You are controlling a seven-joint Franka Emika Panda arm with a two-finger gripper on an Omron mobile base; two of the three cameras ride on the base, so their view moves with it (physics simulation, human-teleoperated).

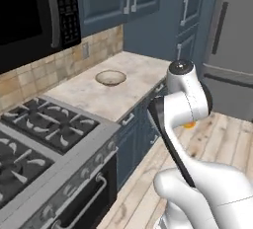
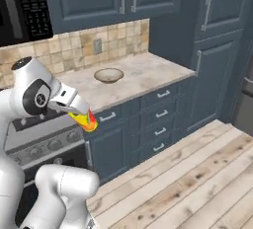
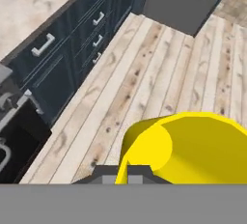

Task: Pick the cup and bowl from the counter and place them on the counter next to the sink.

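Small, light, rigid yellow cup (image 3: 193,146) with orange-red tint, pinched at its rim by the closed claw (image 2: 85,118), may slip; shallow speckled beige bowl (image 1: 110,77) waits mid-surface (image 1: 143,70).

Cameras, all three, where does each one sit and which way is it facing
Left base view: behind the arm's left, looking over stove and counter at the bowl; arm at lower right.
Right base view: behind its right, facing the cabinets; arm at lower left, gripper shut on the cup.
Hand view: on the hand, looking down at the floor past the cup; fingertips at bottom.
Shared: both base views show bowl and counter.
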